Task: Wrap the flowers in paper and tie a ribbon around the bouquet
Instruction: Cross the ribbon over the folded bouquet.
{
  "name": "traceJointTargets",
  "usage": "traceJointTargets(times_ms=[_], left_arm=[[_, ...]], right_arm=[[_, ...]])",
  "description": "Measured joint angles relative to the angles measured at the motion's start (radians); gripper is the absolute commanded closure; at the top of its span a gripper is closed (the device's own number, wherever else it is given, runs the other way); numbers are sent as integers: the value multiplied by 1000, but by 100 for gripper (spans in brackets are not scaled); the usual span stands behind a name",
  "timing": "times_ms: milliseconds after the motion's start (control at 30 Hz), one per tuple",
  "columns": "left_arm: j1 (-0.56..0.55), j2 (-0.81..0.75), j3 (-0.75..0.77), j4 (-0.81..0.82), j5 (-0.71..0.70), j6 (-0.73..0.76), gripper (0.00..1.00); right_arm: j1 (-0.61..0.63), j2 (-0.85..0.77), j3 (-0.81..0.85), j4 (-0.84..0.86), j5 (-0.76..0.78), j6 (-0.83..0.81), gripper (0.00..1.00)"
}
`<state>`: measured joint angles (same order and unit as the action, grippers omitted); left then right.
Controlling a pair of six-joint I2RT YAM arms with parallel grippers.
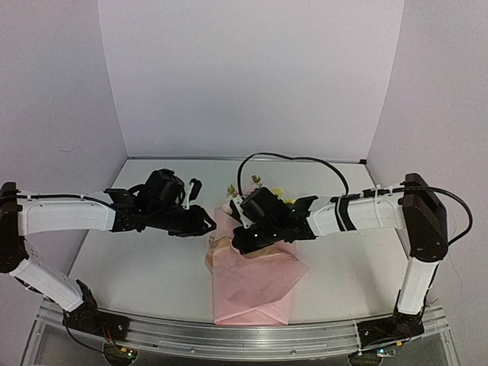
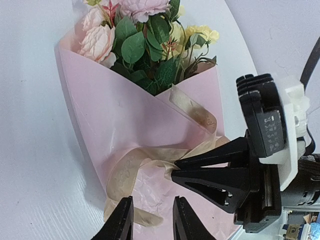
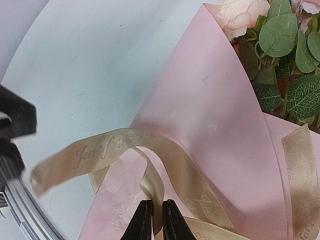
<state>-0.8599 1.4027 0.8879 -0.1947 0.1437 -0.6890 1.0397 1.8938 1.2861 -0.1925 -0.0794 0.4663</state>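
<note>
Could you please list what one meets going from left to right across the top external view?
Left arm → left gripper → pink paper → right arm. The right gripper, pinching the ribbon, overlaps the paper, so I leave it out.
</note>
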Motion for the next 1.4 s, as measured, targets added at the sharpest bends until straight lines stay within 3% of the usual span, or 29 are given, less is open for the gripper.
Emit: traceJointTargets(times_ms=[400, 733, 800, 900, 1000, 1400], left_arm=[[-36, 4, 1, 6, 237, 54, 99], [-76, 134, 1, 38, 300, 61, 100], [-76, 188, 1, 58, 299, 60, 100], [-76, 245, 0, 93, 301, 56, 100], [-76, 258, -6, 143, 310, 52, 100], [-69, 218, -79, 270, 335, 55, 100]], right_arm=[[4, 0, -2, -4, 39, -17, 89], [5, 0, -2, -3, 55, 3, 82], [5, 0, -2, -4, 61, 13, 74], [4, -6, -2, -9, 68, 31, 51], [4, -15, -2, -16, 70, 39, 39], [-53, 21, 100, -52, -109, 4, 41]])
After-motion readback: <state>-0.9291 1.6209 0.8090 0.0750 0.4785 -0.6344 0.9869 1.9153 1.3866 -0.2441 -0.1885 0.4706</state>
